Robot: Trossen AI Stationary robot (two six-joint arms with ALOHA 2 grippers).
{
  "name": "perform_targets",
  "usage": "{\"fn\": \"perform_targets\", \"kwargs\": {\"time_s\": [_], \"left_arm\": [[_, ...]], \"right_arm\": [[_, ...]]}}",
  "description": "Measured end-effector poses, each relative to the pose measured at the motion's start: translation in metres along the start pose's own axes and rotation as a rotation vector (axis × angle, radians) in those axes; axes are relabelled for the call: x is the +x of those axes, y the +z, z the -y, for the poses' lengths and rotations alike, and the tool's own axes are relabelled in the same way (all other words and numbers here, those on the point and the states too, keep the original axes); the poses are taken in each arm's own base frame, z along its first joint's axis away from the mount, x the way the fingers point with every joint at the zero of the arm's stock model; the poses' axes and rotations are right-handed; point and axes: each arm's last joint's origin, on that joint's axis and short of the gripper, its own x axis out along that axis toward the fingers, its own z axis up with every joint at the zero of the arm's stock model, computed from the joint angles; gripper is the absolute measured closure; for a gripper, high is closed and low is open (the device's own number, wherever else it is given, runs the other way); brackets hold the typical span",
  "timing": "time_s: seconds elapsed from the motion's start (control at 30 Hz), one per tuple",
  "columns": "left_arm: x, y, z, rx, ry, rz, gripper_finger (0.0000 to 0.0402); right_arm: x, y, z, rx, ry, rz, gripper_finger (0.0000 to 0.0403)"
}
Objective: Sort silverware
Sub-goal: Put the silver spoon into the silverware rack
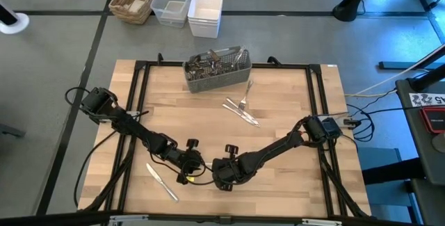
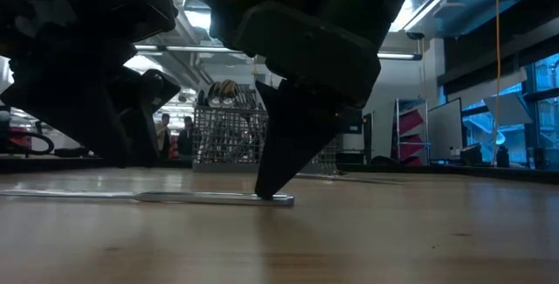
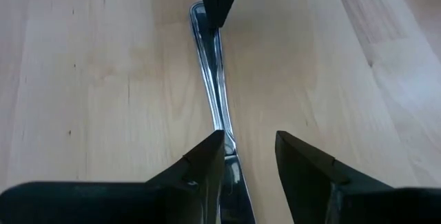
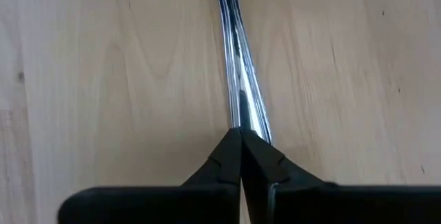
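R gripper (image 4: 240,156): fingers pressed together, tips down on one end of a utensil (image 4: 239,79) lying flat on the table (image 1: 292,108); low view shows the tips touching its end at the wood. Cannot tell whether it's a knife, fork or spoon. L gripper (image 3: 249,156): fingers spread, set low over the other end of the same piece, one finger (image 3: 204,162) over its edge, not clamped. Both arms reach inward from the side rails, elbows bent, wrists nearly meeting near the front centre. Other silverware: a knife (image 1: 161,181) flat near the front-left, just beside the L arm; a fork (image 1: 244,97) and two crossed pieces (image 1: 240,112) at mid-table; the rest stands in the caddy (image 1: 216,68) at the back edge. Bins (image 1: 188,6) and a basket (image 1: 133,0) sit on the floor beyond.
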Motion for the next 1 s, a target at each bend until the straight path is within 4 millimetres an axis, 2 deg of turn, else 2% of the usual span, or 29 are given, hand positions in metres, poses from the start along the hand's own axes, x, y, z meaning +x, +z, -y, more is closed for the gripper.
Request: {"fn": "perform_targets", "kwargs": {"time_s": [0.33,0.63,0.83,1.0], "left_arm": [[0.0,0.0,0.0,-0.042,0.002,-0.004,0.0279],[0.018,-0.013,0.0,-0.078,0.031,-0.073,0.0279],[0.019,-0.014,0.0,-0.109,0.038,-0.079,0.0279],[0.018,-0.019,-0.001,-0.103,0.041,-0.149,0.0284]], "right_arm": [[0.001,0.001,-0.002,0.005,0.01,0.017,0.04],[0.009,0.002,-0.009,0.021,0.041,0.06,0.0398],[0.012,0.002,-0.01,0.025,0.042,0.063,0.0398],[0.015,0.001,-0.01,0.045,0.034,0.064,0.0398]]}}
